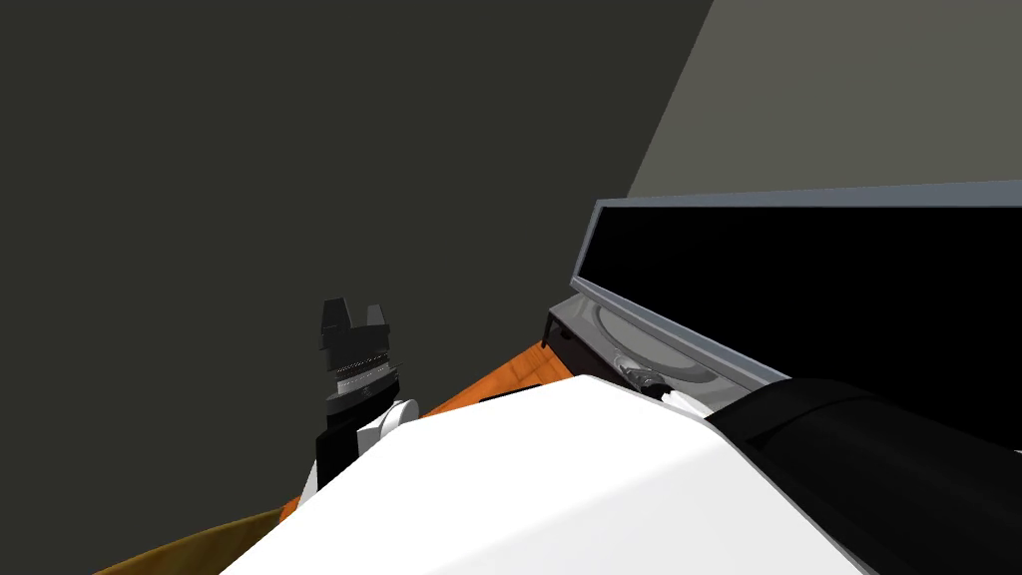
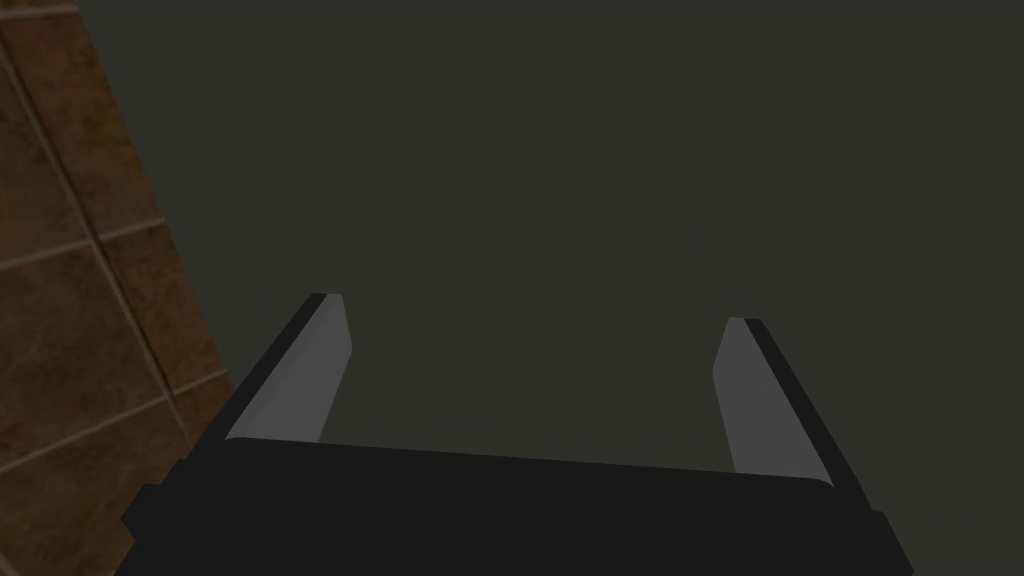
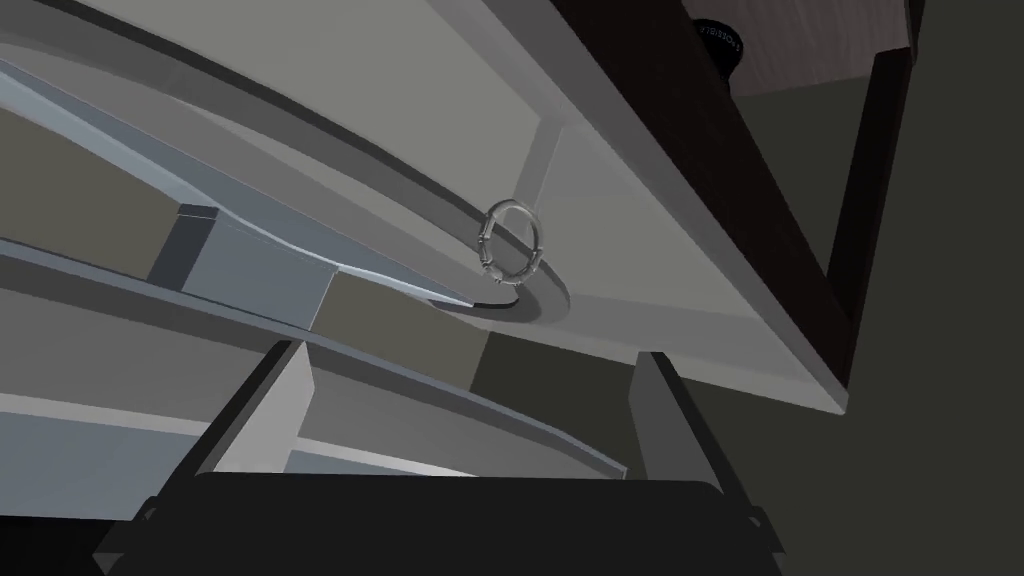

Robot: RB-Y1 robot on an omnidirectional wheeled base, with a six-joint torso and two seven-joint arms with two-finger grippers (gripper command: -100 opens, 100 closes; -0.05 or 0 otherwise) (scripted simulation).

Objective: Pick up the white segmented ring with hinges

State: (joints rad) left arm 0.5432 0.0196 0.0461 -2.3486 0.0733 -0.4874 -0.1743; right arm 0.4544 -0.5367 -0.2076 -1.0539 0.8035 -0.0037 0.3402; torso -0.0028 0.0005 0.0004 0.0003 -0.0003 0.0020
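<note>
right gripper (image 3: 470, 415) is wide open, nothing between the fingers yet. the ring (image 3: 512, 241) sits on the grey tabletop (image 3: 650, 260), right at the tip of the curved foot (image 3: 548, 300) under the screen (image 1: 798, 299), a bit back from the tabletop's dark-trimmed edge. from the gripper it's out ahead past the fingertips, roughly in line with the gap between them, touching neither. my guess on handling: small, thin and light, and the hinged segments could make it floppy rather than one stiff hoop, so it may fold or skate on that smooth top if poked. i'd pinch across the band on the side away from the foot, one finger through the hole, and close gently. can't tell if it lies flat or leans on the foot. left gripper (image 1: 352, 317) is raised off to the side, also open.
</note>
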